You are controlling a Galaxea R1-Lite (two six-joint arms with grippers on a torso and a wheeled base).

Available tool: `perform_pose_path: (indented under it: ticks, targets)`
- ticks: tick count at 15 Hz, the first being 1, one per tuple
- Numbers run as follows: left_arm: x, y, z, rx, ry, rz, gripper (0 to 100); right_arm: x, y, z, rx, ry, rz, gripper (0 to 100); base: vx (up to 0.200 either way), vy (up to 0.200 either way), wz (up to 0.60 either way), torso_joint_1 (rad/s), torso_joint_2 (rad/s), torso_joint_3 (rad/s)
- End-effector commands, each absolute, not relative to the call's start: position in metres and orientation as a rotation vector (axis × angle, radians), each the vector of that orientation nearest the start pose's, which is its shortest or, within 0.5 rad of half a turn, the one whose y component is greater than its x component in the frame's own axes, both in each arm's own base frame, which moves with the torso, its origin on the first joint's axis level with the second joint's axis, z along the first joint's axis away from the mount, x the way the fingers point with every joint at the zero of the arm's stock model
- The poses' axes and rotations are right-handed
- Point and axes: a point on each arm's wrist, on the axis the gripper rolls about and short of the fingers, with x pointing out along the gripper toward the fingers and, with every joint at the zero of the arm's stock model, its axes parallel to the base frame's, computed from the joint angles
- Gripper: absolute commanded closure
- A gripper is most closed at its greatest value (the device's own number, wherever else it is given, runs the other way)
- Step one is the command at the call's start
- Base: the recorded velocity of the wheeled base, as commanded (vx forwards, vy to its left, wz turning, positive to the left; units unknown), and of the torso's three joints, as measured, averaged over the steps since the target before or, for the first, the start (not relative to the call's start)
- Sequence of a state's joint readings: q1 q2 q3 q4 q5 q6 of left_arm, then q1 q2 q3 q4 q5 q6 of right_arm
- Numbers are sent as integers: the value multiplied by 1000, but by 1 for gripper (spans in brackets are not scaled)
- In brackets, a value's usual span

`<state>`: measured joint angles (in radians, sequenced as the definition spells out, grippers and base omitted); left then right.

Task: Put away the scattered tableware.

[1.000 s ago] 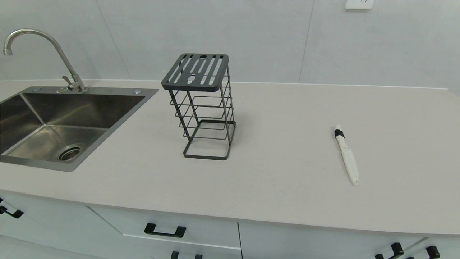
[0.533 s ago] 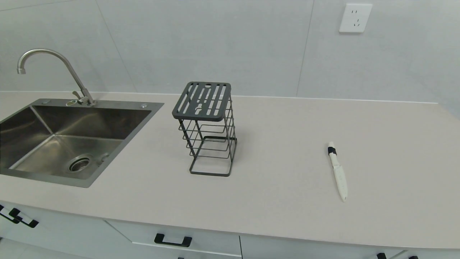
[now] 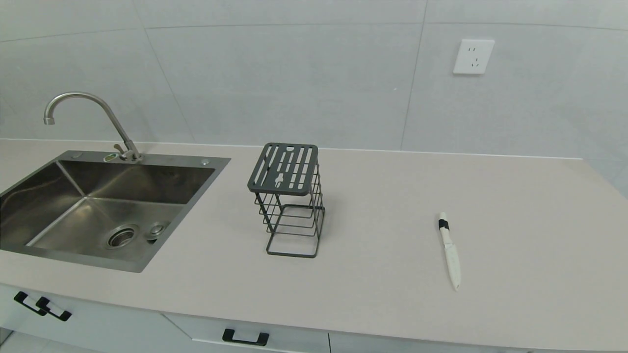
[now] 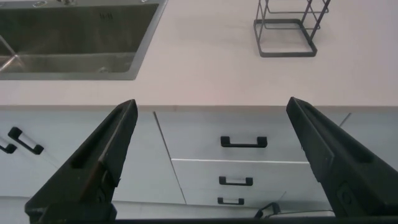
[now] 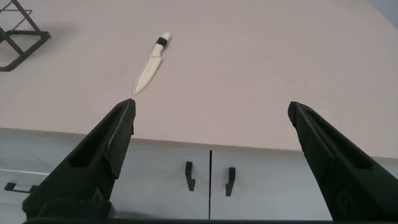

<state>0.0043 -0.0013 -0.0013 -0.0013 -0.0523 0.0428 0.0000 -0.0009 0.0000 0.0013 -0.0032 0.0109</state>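
The white knife (image 3: 450, 251) lies at 3 o'clock from the knife rack (image 3: 289, 198). The left gripper (image 4: 211, 109) and right gripper (image 5: 211, 111) are wide open, empty. Best grab the knife's handle from above.

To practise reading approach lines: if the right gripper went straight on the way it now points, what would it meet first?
Probably the bare countertop near its front edge; the right gripper, fingers open, aims there. The knife lies off that line. Depth is unclear.

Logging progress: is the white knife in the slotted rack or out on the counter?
Out. The white knife lies flat on the counter, well right of the slotted rack, whose slots hold nothing.
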Motion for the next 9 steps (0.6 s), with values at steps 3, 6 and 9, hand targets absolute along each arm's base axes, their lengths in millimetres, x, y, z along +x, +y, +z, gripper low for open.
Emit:
perform_pose_path:
  ticks: [3, 6, 9]
  targets:
    - [-23, -1, 76, 43, -4, -47, 0, -23, 0, 75, 9, 2, -3, 0, 0, 0, 0, 0, 0, 0]
    - [-23, -1, 76, 43, -3, -48, 0, -23, 0, 75, 9, 2, -3, 0, 0, 0, 0, 0, 0, 0]
    - [-23, -1, 76, 43, -3, -48, 0, -23, 0, 75, 9, 2, -3, 0, 0, 0, 0, 0, 0, 0]
